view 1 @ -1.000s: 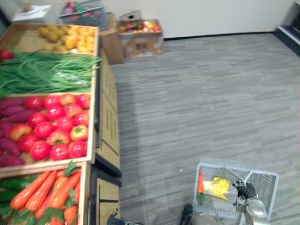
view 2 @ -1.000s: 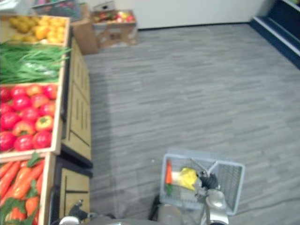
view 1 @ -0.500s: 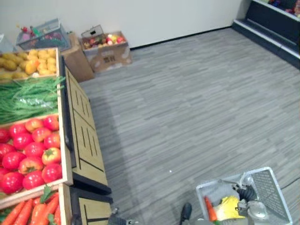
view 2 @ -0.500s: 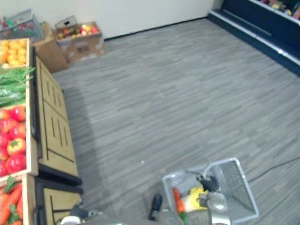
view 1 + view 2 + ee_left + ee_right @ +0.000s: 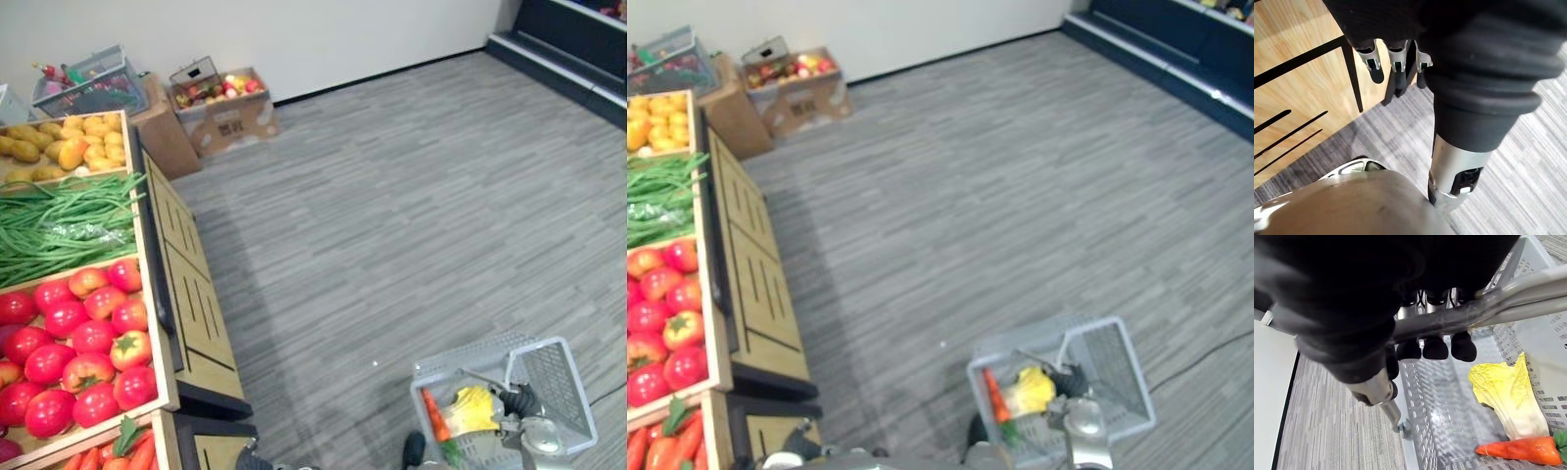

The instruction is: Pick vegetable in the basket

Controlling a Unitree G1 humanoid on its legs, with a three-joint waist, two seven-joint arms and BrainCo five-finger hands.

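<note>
A grey plastic basket [image 5: 551, 388] hangs low at my right side above the floor. My right hand [image 5: 1435, 347] is shut on its metal handle [image 5: 1484, 311], with the dark fingertips curled under the bar. Inside lie an orange carrot [image 5: 1518, 450] and a pale yellow cabbage [image 5: 1508, 399], side by side on the mesh bottom; the same carrot [image 5: 434, 416] and cabbage [image 5: 471, 408] show from above. My left hand [image 5: 1396, 61] hangs with relaxed fingers holding nothing, beside the wooden face of the stand [image 5: 1298, 78].
A wooden produce stand [image 5: 191, 284] runs along the left with crates of tomatoes [image 5: 83, 338], green beans [image 5: 59, 215], yellow produce [image 5: 59, 152] and carrots [image 5: 132, 455]. A cardboard box of fruit [image 5: 220, 98] and a wire basket [image 5: 83, 88] stand by the far wall.
The whole picture has shifted, so the camera has moved. The basket stays in my right hand and has swung a little, its long side now angled differently.
</note>
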